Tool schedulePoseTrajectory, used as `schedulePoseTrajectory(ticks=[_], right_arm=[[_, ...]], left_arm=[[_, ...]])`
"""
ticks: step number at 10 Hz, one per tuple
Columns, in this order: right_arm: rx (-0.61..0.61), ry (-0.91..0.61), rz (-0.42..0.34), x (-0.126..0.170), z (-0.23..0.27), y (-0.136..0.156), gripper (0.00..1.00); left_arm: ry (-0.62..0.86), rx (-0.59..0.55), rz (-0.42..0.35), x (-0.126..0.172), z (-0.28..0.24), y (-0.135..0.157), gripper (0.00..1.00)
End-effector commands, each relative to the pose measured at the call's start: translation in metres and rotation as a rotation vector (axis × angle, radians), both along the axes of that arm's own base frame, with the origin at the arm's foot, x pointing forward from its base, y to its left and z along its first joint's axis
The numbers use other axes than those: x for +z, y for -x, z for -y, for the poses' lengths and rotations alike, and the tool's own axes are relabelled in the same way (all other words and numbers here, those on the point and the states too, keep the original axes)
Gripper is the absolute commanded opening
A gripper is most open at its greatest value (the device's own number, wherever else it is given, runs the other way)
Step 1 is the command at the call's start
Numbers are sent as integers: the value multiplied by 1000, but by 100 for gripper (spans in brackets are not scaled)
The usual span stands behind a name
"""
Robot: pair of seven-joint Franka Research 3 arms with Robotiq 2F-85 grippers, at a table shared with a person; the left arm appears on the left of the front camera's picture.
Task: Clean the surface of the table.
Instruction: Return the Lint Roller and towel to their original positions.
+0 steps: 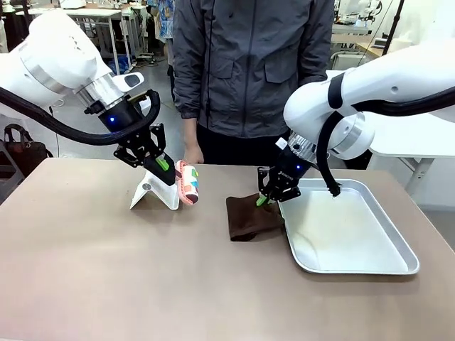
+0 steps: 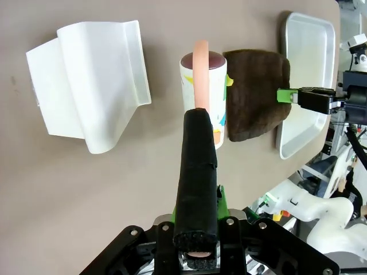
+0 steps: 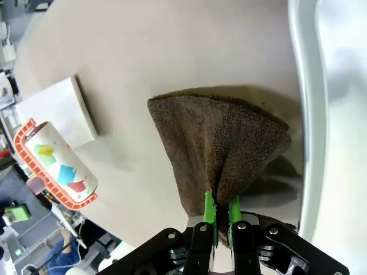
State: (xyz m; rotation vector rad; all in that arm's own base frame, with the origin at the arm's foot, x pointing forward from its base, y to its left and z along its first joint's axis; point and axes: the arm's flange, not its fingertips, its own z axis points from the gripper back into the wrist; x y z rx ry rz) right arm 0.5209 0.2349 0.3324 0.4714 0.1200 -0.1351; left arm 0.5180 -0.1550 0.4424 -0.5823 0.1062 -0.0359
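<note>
Brown cloth (image 3: 223,143) pinched in my right gripper (image 3: 219,215) beside the tray (image 1: 370,256); left gripper (image 1: 162,165) grips the lint roller (image 1: 188,182).

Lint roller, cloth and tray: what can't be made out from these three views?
- Lint roller: in the left wrist view its black handle hides the left gripper's fingers, so the grip itself is unseen.
- Brown cloth: in the right wrist view the edge pinched in the right gripper is bunched; its underside is hidden.
- Metal tray: the right arm covers its far-left corner in the front view.
</note>
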Motion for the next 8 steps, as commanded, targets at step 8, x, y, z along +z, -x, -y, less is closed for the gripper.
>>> schedulePoseTrajectory(ticks=[8], right_arm=[[53, 79, -19, -26, -30, -13, 9]], left_arm=[[-96, 7, -87, 17, -28, -37, 22]])
